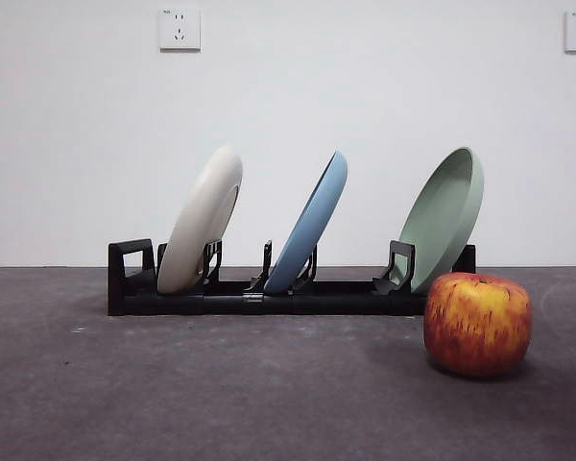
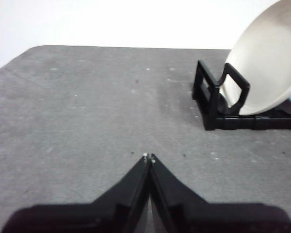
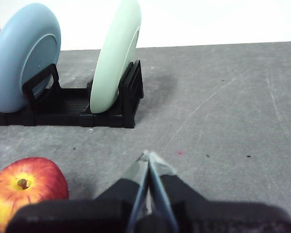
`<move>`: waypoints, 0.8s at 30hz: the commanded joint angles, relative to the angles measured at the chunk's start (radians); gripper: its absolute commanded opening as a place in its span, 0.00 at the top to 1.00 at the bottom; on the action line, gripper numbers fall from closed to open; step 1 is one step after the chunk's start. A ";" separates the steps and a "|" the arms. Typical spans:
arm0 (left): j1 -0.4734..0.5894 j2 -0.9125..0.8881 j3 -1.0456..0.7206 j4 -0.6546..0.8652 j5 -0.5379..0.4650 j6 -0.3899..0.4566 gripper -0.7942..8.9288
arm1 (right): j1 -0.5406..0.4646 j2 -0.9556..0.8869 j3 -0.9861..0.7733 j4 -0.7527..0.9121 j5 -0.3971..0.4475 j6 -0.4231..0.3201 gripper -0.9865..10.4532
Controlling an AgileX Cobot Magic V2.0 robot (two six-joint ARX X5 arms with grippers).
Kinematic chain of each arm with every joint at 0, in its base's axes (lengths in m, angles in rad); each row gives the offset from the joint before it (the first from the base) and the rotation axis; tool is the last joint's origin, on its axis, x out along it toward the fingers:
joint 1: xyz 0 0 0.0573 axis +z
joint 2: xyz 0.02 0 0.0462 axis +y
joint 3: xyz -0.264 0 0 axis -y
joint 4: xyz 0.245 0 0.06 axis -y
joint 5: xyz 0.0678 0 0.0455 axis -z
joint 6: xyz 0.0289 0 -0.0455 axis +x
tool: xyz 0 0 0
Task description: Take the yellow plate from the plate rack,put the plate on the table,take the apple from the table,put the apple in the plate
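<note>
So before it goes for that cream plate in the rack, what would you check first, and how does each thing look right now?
1. Cream plate seated in the rack, leaning at the end with the loop: ok.
2. Nothing touching it; the blue plate stands apart in the next slot: ok.
3. Left hand near that end of the rack, holding nothing: ok.
4. Left hand open enough to take the rim: not ok, its jaws are shut.
5. Bare table beside the rack for setting the plate down: ok.
6. Apple waiting on the table near the right hand, in front of the green plate: ok.
</note>
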 commanded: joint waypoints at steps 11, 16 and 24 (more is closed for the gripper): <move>0.002 -0.003 -0.001 0.022 0.122 -0.180 0.92 | 0.001 0.003 0.010 -0.021 -0.004 0.355 0.92; 0.002 0.024 0.067 0.004 0.161 -0.275 0.92 | 0.001 0.059 0.087 -0.039 -0.003 0.354 0.92; 0.002 0.215 0.250 0.006 0.165 -0.261 0.92 | 0.001 0.283 0.273 -0.043 -0.004 0.351 0.92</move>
